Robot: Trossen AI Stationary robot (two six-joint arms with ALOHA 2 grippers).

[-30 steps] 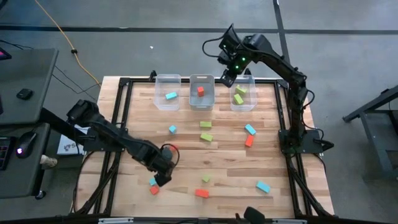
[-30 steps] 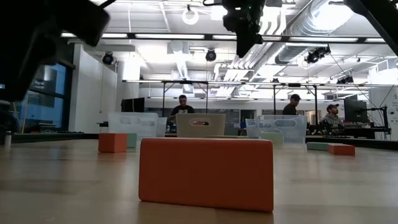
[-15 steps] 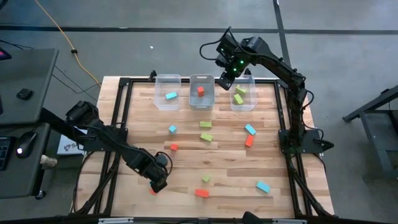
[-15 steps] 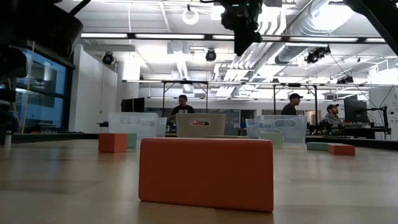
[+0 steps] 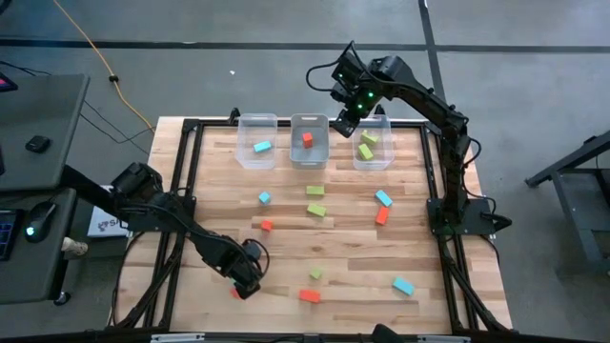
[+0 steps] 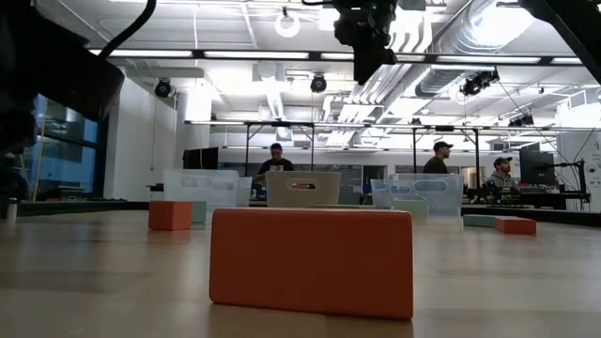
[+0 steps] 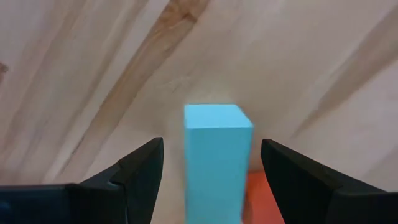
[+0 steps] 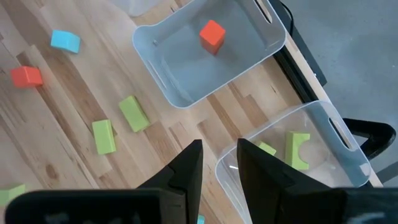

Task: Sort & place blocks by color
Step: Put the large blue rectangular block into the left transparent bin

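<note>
Overhead and wrist views of a block-sorting bench. The left gripper (image 5: 246,283) is being held low near the front-left part of the table (image 5: 286,205), its fingers (image 7: 140,171) spread wide on either side of an upright light blue block (image 7: 217,158); neither finger is seen touching it. A red-orange block (image 7: 264,198) is being shown just beside the blue one. The wood to both sides of this pair is shown bare, with the table's front edge close by.

The right gripper (image 5: 344,122) is being held above the back edge, over the gap between the middle bin (image 5: 310,155) and the right bin (image 5: 373,164); its fingers (image 8: 185,168) are drawn nearly together and nothing is seen between them. One red-orange cube (image 8: 212,33) is being kept in the middle bin, green blocks (image 8: 297,149) in the right bin, and a blue piece (image 5: 261,147) in the left bin (image 5: 256,122). The remaining loose blocks (image 5: 315,210) are scattered across the middle and front of the table, some close together.
</note>
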